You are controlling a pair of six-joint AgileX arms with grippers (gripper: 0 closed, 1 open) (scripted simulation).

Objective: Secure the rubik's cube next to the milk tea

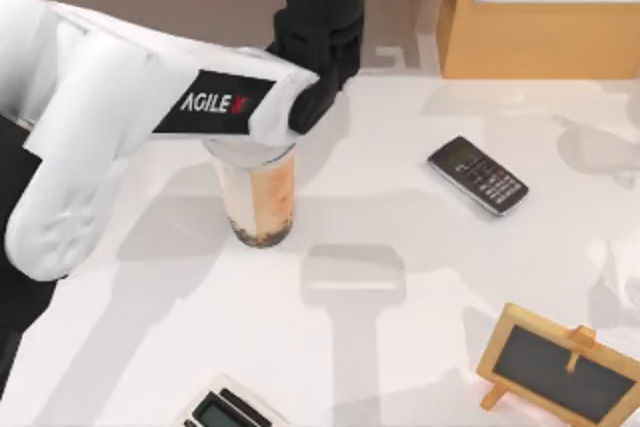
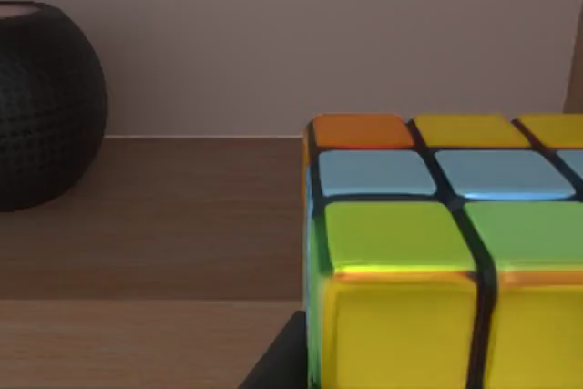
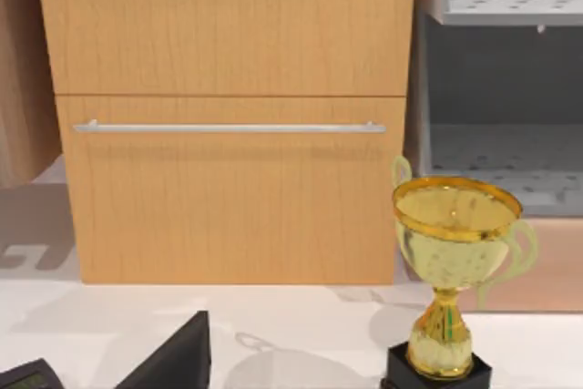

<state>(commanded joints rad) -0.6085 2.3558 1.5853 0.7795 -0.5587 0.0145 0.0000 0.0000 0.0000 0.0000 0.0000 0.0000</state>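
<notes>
Soft, even light bathes the glossy white table (image 1: 400, 367), arm shadows pooling grey; the close multicoloured puzzle cube (image 2: 437, 252) glows, slightly blurred.

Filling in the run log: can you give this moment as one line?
left arm: over milk tea | rubik's cube: close at left wrist camera | phone, small chalkboard: table's right | right arm: parked

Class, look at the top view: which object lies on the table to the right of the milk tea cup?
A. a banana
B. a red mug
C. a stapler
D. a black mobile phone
D: a black mobile phone lies on the white table, right of the milk tea.
</notes>
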